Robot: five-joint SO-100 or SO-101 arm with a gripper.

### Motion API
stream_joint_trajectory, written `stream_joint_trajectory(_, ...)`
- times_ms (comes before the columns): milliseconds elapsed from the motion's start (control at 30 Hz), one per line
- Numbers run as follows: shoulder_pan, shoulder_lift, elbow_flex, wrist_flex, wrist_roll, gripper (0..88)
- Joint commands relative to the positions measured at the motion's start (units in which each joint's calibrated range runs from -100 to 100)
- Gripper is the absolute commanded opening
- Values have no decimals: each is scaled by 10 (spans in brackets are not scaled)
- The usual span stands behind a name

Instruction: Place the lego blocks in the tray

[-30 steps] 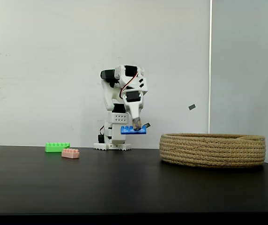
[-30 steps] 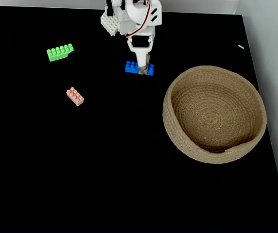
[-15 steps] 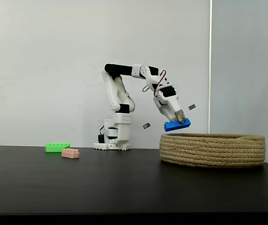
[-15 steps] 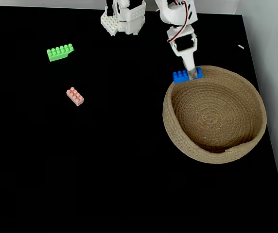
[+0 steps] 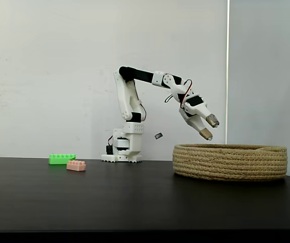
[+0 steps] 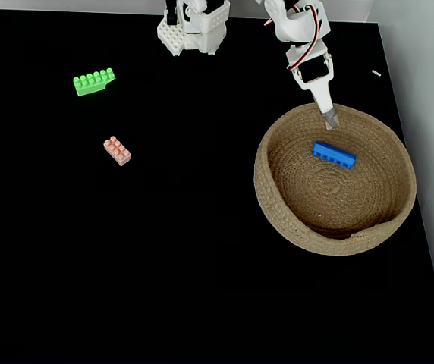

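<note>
The black table (image 6: pixel 164 265) filled the downward-looking fixed view, and a pale wall (image 5: pixel 48 66) stood behind it in the side-on fixed view. No brand, label or writing could be read on anything.

The tray (image 6: pixel 335 180), a round basket of coiled tan rope, sat on the right of the table; in the side-on fixed view (image 5: pixel 230 162) its low wall hid whatever lay inside. The white arm (image 5: pixel 135 81) reached from its base at the table's far edge toward the tray, and its upper part was cut off by the top edge of the downward-looking view.

The gripper (image 5: pixel 209 127) hung just above the tray's far rim, its two fingers spread apart with nothing between them; from above (image 6: pixel 329 117) the fingers overlapped and the gap could not be made out.

The blue brick (image 6: pixel 334 154) lay inside the tray, on the floor in its far half, just to the camera side of the gripper tip. Its long axis ran from upper left to lower right in that view; its studs were hard to make out.

The green brick (image 6: pixel 94 81) lay well to the left on the table, long axis roughly left to right, slightly tilted. The smaller pink brick (image 6: pixel 117 150) lay nearer the camera side, apart from the green one, pointing diagonally. Side-on, the green (image 5: pixel 62 159) and pink (image 5: pixel 76 165) bricks overlapped slightly.
</note>
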State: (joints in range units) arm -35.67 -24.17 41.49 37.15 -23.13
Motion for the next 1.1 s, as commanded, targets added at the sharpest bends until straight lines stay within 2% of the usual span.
stream_joint_trajectory(0, 38, -24, -52, 68, -32, 341)
stream_joint_trajectory(133, 136, -49, -145, 250, -65, 407)
stream_joint_trajectory(233, 256, -63, -204, 266, -48, 355)
stream_joint_trajectory(300, 315, -74, -201, 267, -41, 376)
stream_joint_trajectory(367, 362, -81, -172, 279, -41, 405)
stream_joint_trajectory(500, 448, -82, -46, 259, -23, 401)
stream_joint_trajectory(600, 498, -75, 24, 225, -6, 415)
stream_joint_trajectory(700, 536, -57, 15, 261, 13, 437)
stream_joint_trajectory(1067, 617, 30, 31, 222, 67, 461)
